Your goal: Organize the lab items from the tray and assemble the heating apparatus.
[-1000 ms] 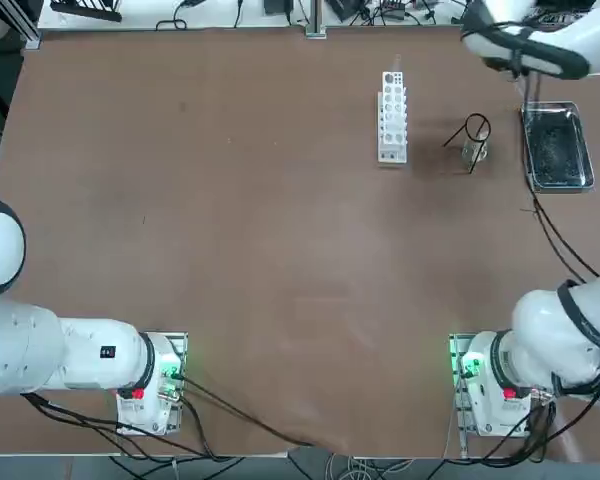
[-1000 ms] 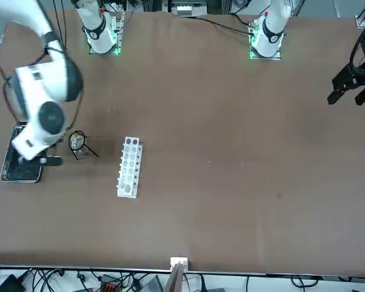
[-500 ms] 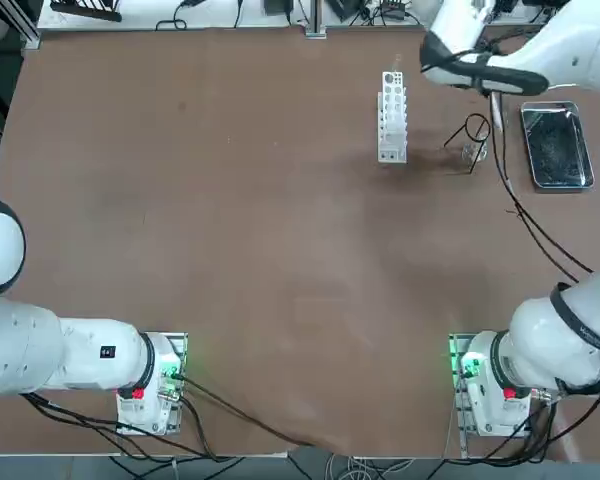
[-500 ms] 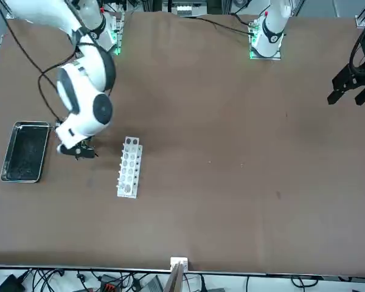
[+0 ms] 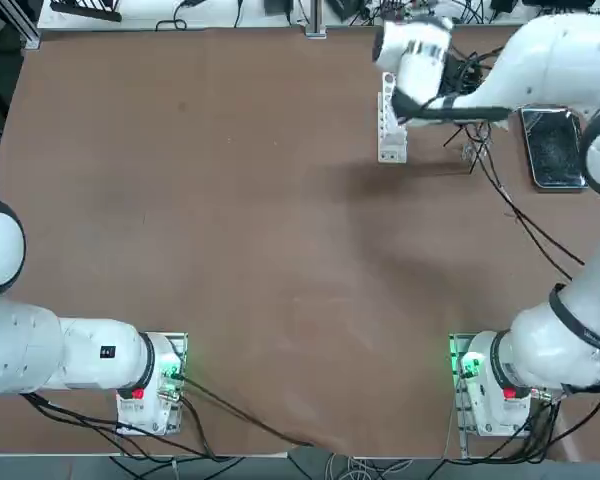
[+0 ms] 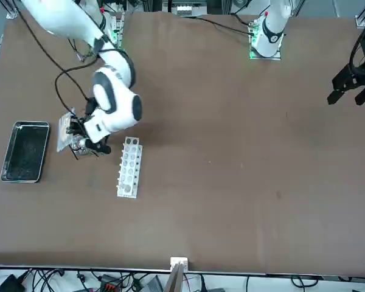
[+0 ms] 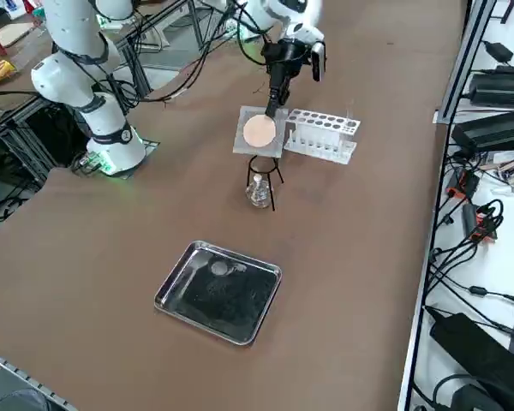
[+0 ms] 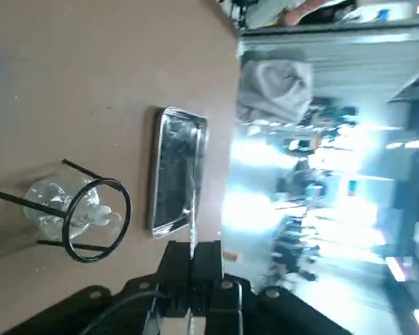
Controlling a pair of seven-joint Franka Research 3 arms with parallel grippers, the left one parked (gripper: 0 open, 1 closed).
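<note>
My right gripper (image 7: 277, 109) hangs over the table between the white rack and the ring stand, shut on one edge of the square grey mesh (image 7: 259, 131) with its tan centre. The mesh hangs tilted, just above the black wire ring stand (image 7: 262, 176). A small clear glass burner (image 7: 258, 193) stands on the table inside the stand's legs. In the wrist view the fingers (image 8: 208, 269) pinch the mesh's thin edge, with the ring stand (image 8: 98, 220), burner (image 8: 56, 209) and metal tray (image 8: 178, 178) beyond. The tray (image 7: 218, 291) lies apart from the stand.
A white holed rack (image 7: 321, 135) lies right beside the stand and under my forearm, also seen from above (image 5: 390, 128). The arm's cable trails over the table near the tray (image 5: 555, 150). Bare brown tabletop spreads towards the robot's bases.
My right arm has swung from over the tray towards the rack, carrying the mesh over the ring stand. The tray has come out from under the arm.
</note>
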